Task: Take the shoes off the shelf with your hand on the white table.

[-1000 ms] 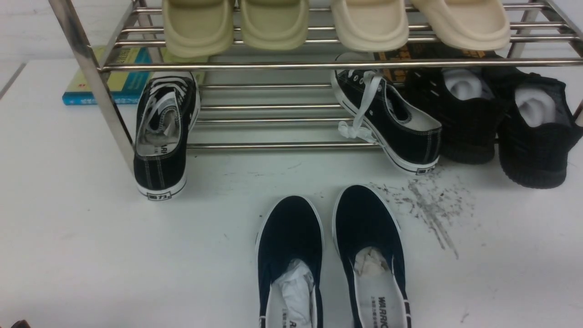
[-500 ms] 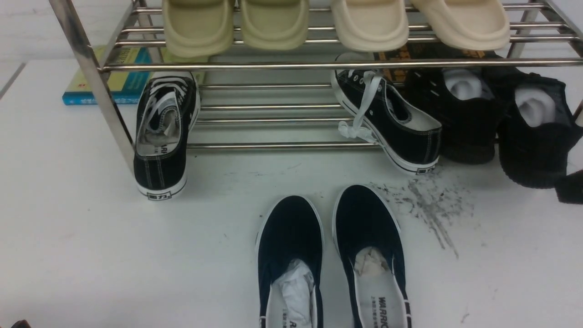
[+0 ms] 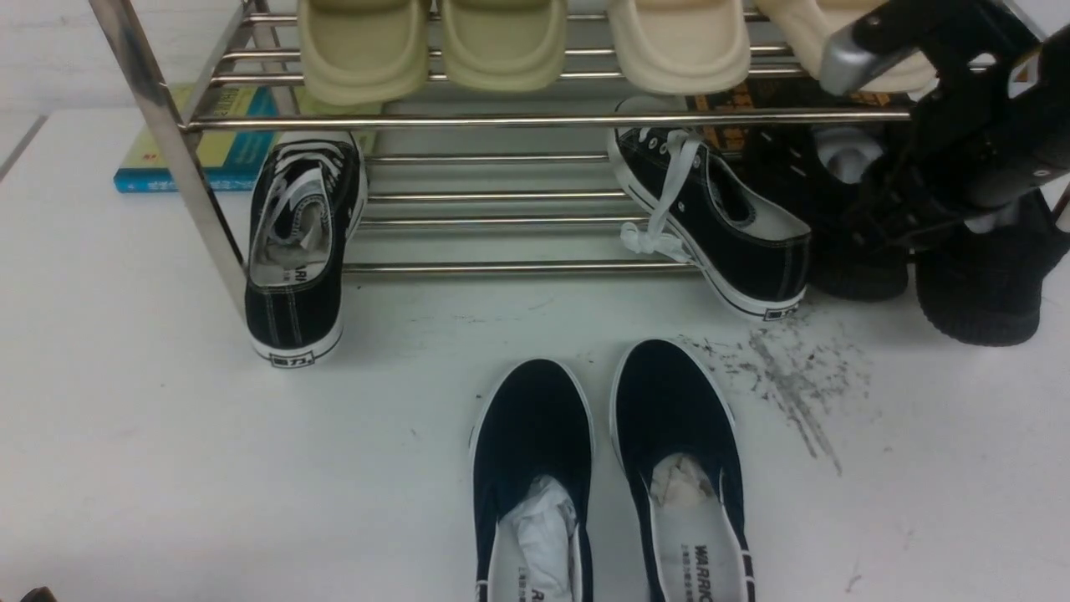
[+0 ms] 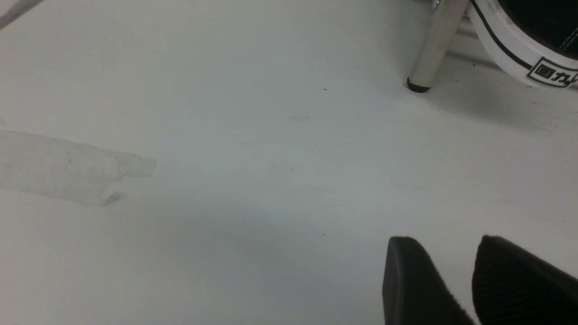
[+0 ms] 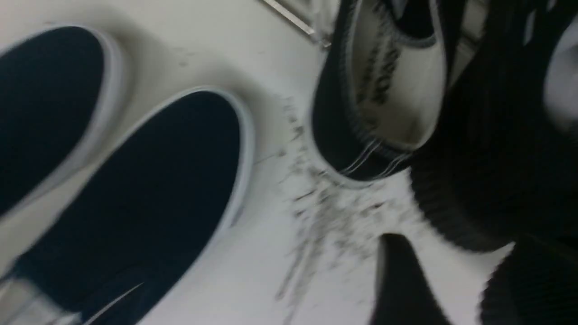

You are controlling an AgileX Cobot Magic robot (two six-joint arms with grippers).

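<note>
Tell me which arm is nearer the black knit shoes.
Right. The right arm hovers above the black knit shoes; the left arm is far off, at the front view's lower left corner.

I see a plain white wall (image 3: 50,50) at the back, and I can see faint lines on it. In front of it is a big white counter (image 3: 167,468). It has a dark line (image 3: 22,149) near its far left side. A strip of pale tape (image 4: 54,167) is stuck on the counter, with a torn end. The light is soft and makes dim, blurry shadows on the white top.
</note>
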